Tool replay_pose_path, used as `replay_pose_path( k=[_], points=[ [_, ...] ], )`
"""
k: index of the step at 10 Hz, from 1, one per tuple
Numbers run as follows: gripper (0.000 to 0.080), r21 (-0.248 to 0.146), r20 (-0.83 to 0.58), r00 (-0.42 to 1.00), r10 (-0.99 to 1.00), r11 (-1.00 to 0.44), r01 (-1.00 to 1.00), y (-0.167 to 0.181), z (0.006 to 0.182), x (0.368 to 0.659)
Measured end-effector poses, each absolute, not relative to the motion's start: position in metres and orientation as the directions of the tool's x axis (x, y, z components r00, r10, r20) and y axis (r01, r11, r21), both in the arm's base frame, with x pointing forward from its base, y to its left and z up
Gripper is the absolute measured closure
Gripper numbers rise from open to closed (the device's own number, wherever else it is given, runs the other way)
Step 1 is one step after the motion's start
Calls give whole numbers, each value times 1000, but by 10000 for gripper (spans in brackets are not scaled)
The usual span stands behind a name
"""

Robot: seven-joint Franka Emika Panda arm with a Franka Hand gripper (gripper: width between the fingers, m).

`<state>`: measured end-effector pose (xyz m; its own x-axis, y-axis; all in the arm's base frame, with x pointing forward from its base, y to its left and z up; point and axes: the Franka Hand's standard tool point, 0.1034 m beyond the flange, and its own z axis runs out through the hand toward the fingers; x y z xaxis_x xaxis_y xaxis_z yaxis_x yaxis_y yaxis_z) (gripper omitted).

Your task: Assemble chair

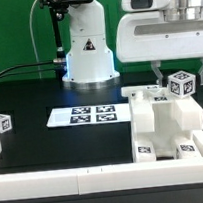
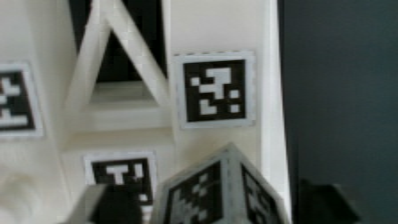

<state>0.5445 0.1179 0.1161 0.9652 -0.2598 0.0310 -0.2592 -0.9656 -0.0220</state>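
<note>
My gripper (image 1: 178, 77) hangs at the exterior view's upper right, closing on a small white chair piece (image 1: 180, 83) with black-and-white tags on its faces. The piece rests on the partly built white chair (image 1: 162, 129), a stack of chunky blocks with tags low on its front. In the wrist view the piece (image 2: 222, 190) sits between my dark fingers (image 2: 111, 205), over a white chair slab (image 2: 134, 110) with a tag (image 2: 214, 88). Another small tagged white piece (image 1: 1, 123) lies at the exterior view's far left.
The marker board (image 1: 86, 115) lies flat on the black table in the middle. The large white robot base (image 1: 88, 51) stands behind it with a cable running left. A low white rail (image 1: 87, 177) runs along the table's front edge.
</note>
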Motion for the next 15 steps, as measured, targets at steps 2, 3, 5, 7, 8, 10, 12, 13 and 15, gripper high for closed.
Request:
replay_pose_path(
  k=[2, 3, 5, 7, 8, 10, 12, 13, 15],
  points=[
    [511, -26, 23, 915, -402, -915, -402, 119, 116, 543],
    [511, -28, 21, 892, -452, -892, -451, 119, 116, 543],
    [511, -33, 15, 796, -605, -796, -605, 121, 116, 543],
    [511, -37, 12, 710, -705, -709, -704, 122, 116, 544],
    [511, -39, 9, 640, -768, -640, -767, 123, 115, 544],
    [511, -41, 3, 503, -865, -502, -864, 124, 115, 546],
    [511, -49, -11, 319, -948, -318, -947, 126, 115, 547],
    [511, -53, -16, 229, -973, -228, -972, 127, 115, 547],
    [511, -56, -26, 142, -989, -141, -988, 128, 115, 548]
  ],
)
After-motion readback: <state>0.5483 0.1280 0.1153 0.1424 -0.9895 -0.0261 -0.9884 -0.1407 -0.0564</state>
